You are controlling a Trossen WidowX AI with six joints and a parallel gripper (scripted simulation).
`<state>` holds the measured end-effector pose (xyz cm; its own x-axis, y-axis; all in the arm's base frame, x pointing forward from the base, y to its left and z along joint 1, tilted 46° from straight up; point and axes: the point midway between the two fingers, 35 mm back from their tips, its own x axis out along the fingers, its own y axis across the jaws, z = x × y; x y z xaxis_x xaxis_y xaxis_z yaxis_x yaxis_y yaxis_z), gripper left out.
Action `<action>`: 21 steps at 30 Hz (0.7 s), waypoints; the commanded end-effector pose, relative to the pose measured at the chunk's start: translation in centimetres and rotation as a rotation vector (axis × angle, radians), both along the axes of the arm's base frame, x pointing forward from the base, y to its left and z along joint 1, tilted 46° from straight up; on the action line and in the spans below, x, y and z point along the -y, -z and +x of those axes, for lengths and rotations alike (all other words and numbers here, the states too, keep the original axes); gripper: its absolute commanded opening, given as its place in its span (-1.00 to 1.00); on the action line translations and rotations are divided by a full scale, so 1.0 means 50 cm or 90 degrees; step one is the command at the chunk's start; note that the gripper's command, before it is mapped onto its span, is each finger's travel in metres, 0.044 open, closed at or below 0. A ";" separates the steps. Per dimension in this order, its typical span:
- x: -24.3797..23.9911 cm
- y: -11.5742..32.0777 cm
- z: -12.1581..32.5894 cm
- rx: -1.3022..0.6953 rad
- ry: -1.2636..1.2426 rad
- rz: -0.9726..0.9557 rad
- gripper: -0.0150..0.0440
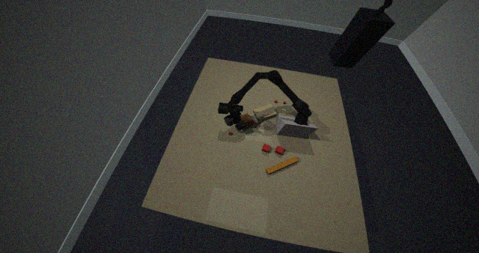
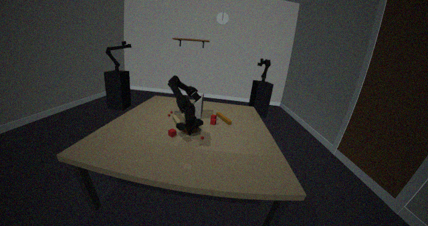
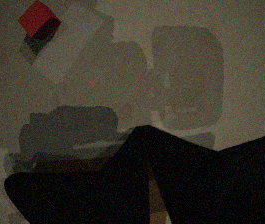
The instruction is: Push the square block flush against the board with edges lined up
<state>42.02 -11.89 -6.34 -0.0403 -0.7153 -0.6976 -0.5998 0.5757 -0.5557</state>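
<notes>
Left of centre from above, we see the closed, empty gripper (image 1: 239, 126) (image 2: 190, 132) at the brown square block (image 1: 247, 120) (partly hidden), near the pale board (image 1: 264, 111).

My gripper (image 1: 241, 126) (image 2: 190, 132) looks matt black, like plastic. The square block (image 1: 247, 120) looks like brown wood. The tabletop (image 1: 209, 159) (image 2: 167, 159) has a pale wood look, and the red cube (image 2: 172, 132) (image 3: 37, 19) appears smooth and matt.
</notes>
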 end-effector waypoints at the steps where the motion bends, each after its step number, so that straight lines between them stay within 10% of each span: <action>1: 0.006 -0.003 -0.012 -0.008 -0.002 -0.002 -0.49; 21: 0.030 -0.030 -0.055 -0.008 -0.002 -0.002 -0.49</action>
<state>40.02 -12.98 -4.83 -0.0345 -0.7157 -0.6976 -0.6006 0.5727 -0.5579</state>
